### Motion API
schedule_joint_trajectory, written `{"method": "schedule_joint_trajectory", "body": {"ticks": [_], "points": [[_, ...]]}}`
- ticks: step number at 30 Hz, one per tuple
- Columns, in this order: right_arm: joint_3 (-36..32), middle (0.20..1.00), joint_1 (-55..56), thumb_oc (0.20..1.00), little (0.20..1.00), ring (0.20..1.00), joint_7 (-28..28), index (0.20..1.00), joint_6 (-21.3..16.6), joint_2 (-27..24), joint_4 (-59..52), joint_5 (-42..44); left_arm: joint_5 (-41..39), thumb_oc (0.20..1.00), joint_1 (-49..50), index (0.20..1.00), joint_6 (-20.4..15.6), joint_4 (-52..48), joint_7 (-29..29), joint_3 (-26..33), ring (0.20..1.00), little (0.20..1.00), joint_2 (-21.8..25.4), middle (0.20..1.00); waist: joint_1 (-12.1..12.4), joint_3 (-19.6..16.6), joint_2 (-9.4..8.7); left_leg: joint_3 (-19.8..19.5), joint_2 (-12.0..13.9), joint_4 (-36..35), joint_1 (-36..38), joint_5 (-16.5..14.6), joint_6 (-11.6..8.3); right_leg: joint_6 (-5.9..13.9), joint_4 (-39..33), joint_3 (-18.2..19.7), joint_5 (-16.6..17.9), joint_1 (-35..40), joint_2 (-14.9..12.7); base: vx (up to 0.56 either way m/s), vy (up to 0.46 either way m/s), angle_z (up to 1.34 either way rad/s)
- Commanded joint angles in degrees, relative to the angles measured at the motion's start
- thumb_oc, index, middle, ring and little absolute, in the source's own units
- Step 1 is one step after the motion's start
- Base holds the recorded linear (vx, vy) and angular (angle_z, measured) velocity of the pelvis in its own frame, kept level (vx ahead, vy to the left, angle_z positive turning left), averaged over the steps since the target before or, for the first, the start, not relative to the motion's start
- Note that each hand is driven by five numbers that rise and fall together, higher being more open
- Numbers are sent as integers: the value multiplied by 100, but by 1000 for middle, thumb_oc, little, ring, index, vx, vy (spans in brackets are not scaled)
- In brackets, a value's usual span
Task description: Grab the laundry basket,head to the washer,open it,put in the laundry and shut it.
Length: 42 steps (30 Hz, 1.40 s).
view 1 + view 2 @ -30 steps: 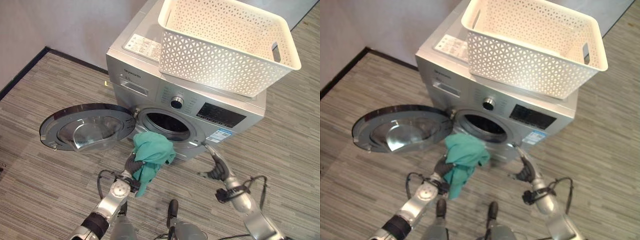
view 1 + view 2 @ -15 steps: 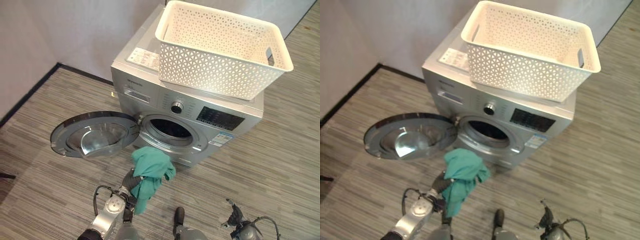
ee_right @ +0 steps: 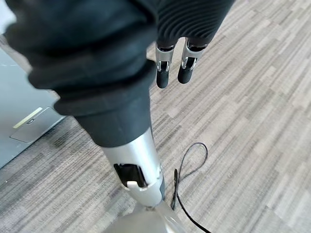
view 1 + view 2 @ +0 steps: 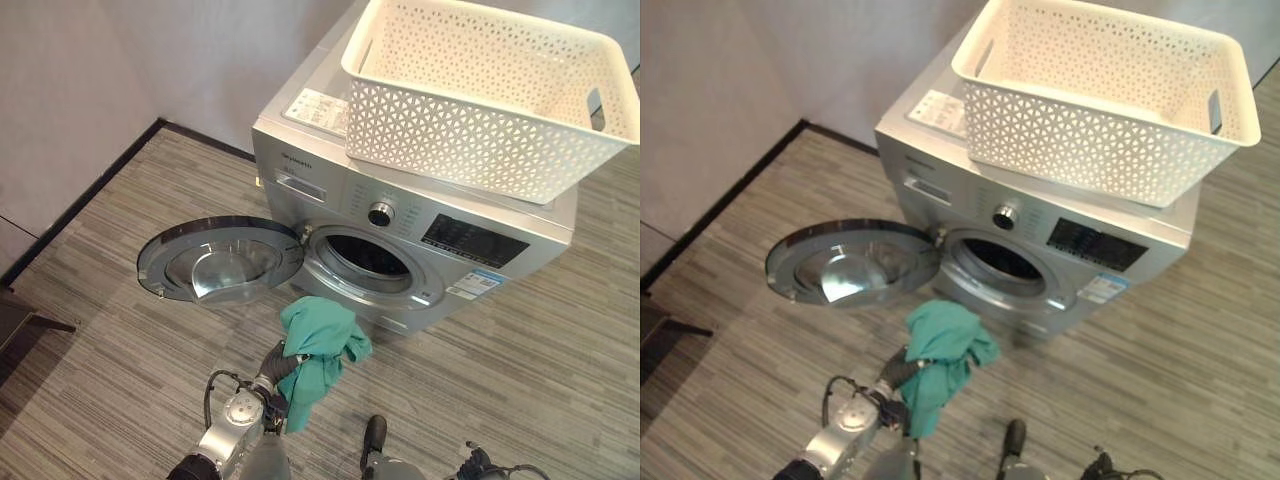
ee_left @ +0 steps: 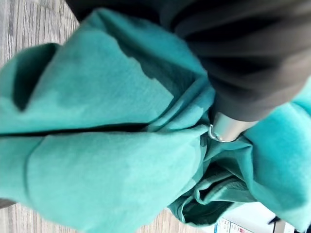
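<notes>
At lower centre, the left robot hand [image 4: 277, 362] grips a teal cloth [image 4: 318, 352] that hangs lengthwise toward the floor before the washer [image 4: 400, 230], whose door [image 4: 222, 259] lies open at left. The basket [image 4: 480, 95] sits atop. The right robot hand [image 3: 172, 68] hangs relaxed.

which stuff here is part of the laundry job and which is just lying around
Part of the job:
- washer, its round door swung open
- white basket on top of the washer
- green cloth bunched in the left robot hand, in front of the washer's opening
- right robot hand, over the floor, holding nothing

Just lying about:
- dark object at the floor's left edge; cannot tell what it is
</notes>
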Motion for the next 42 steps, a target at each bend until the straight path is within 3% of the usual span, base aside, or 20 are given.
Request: {"method": "schedule_joint_trajectory", "body": {"ticks": [1, 3, 4, 5, 9, 15, 22, 23, 27, 33, 36, 42], "points": [[90, 1000, -70, 1000, 1000, 1000, -61, 1000, 17, -90, -26, 157, -197, 200, -617, 200, -365, -209, 58, -33, 200, 200, -61, 200, -47, 315, -315, 22, -316, 387, -627, -176, 277, 38, 466, -118, -1366, 787, 0, -123, 10, -2], [133, 1000, -148, 1000, 1000, 1000, -56, 1000, 33, -66, -23, 171, -288, 200, -842, 200, -384, -213, 107, -56, 200, 200, -72, 200, -79, 423, -379, 14, -334, 1054, -1085, -401, 327, 8, 709, -103, -1415, 560, -77, -151, 16, 3], [179, 1000, -235, 1000, 1000, 1000, -64, 1000, 35, -52, -40, 203, -386, 200, -1029, 200, -396, -213, 172, -67, 200, 200, -75, 200, -103, 505, -454, -50, -337, 1538, -1394, -719, 336, -19, 998, 68, -1566, 288, -115, -152, 30, -2], [223, 1000, -290, 1000, 1000, 1000, -78, 1000, 38, -26, -75, 235, -422, 200, -1154, 200, -412, -193, 226, -64, 200, 200, -70, 200, -116, 541, -469, -59, -325, 1741, -1575, -820, 370, -41, 1193, 139, -1615, 66, -128, -132, 31, -15], [433, 1000, -406, 1000, 1000, 1000, -60, 1000, 13, 87, -395, 288, -444, 200, -1653, 200, -495, 26, 515, 20, 200, 200, -64, 200, -213, 603, -568, -116, -237, 2562, -2276, -1197, 532, -118, 2081, 365, -1808, -855, -117, -98, 47, -31], [812, 1000, -515, 1000, 1000, 1000, -88, 1000, 11, 67, -847, 224, -423, 200, -2731, 200, -560, 349, 929, -34, 200, 200, -37, 200, -327, 694, -711, -306, -187, 3532, -3289, -1528, 672, -259, 3227, 383, -2130, -1999, -99, -86, -21, -9], [915, 1000, -586, 1000, 1000, 1000, -142, 1000, -10, -12, -1237, 245, -393, 200, -3247, 200, -581, 535, 1069, -139, 200, 200, -24, 200, -394, 716, -738, -425, -240, 3758, -3726, -1576, 696, -344, 3619, 341, -2267, -2485, -102, -35, -25, 6], [694, 1000, -458, 1000, 1000, 1000, -342, 1000, -78, -580, -3633, -45, -395, 200, -4054, 200, -556, 936, 1409, 44, 200, 200, 134, 200, -652, 721, -852, -548, -240, 4005, -4464, -1643, 732, -429, 4131, 413, -2386, -3354, -104, -157, -104, 4], [333, 1000, -138, 1000, 1000, 1000, -432, 1000, -66, -909, -5302, -583, -296, 200, -4497, 200, -577, 975, 1684, 263, 200, 200, 126, 200, -822, 678, -822, -636, -264, 4012, -4945, -1646, 740, -472, 4384, 439, -2446, -3979, -117, -42, -57, 18], [114, 1000, -127, 1000, 1000, 1000, -546, 1000, -95, -1034, -6232, -940, -413, 200, -5309, 200, -641, 1322, 1990, 490, 200, 200, 55, 200, -1011, 611, -724, -749, -234, 3854, -5449, -1511, 681, -492, 4485, 488, -2449, -4634, -90, 0, -44, -7], [37, 1000, -138, 1000, 1000, 1000, -639, 1000, -239, -1093, -6679, -958, -528, 200, -5805, 200, -725, 1532, 2198, 622, 200, 200, 279, 200, -1116, 563, -659, -740, -206, 3665, -5689, -1427, 669, -426, 4364, 567, -2324, -4923, -65, -2, -37, -2], [159, 1000, -100, 1000, 1000, 1000, -669, 1000, -243, -1134, -6497, -997, -614, 200, -5910, 200, -847, 1566, 2331, 676, 200, 200, 226, 200, -1162, 511, -606, -721, -172, 3265, -5620, -1274, 610, -387, 4066, 603, -2201, -4965, -16, 2, -46, -4]]}}
